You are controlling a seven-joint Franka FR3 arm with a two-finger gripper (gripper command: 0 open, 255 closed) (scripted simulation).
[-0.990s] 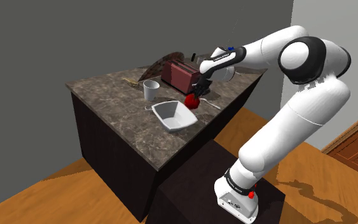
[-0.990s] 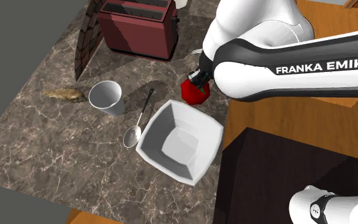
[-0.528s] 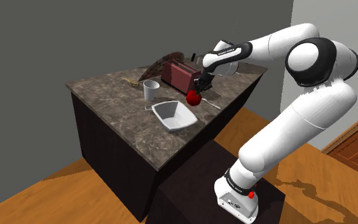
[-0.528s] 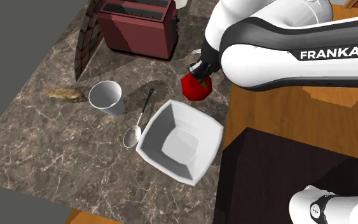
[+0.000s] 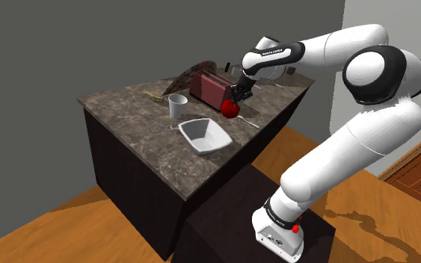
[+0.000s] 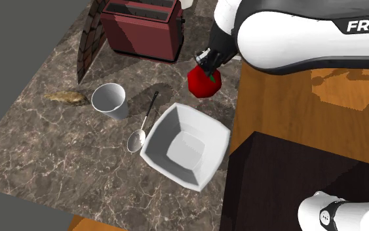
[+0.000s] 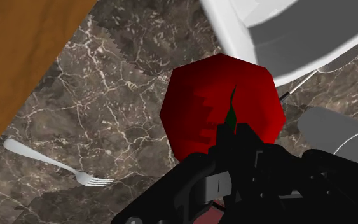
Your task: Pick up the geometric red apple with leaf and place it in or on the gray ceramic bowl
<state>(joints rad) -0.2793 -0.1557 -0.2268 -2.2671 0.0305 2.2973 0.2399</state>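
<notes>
The faceted red apple (image 5: 231, 109) with a dark green leaf hangs a little above the marble counter, beside the far corner of the bowl. My black gripper (image 5: 237, 96) is shut on the apple's top from above. The second exterior view has the apple (image 6: 204, 81) under the gripper (image 6: 207, 65), up and to the right of the bowl (image 6: 160, 128). This bowl (image 5: 194, 139) is a pale grey, square-rimmed dish and holds nothing. In the wrist view the fingers (image 7: 247, 141) clasp the apple (image 7: 209, 102) at its leaf, with the bowl (image 7: 279, 44) beyond it.
A dark red toaster (image 6: 142, 29) stands at the back of the counter (image 6: 38, 151). A white cup (image 6: 109, 100) and a spoon (image 6: 143, 125) lie to the second exterior view's left of the bowl. A fork (image 7: 56, 167) lies near the counter's edge. The dark stand (image 5: 223, 217) sits below the counter.
The gripper has risen with the apple in it, lifting it off the counter and slightly toward the toaster. Bowl, cup and cutlery have not moved.
</notes>
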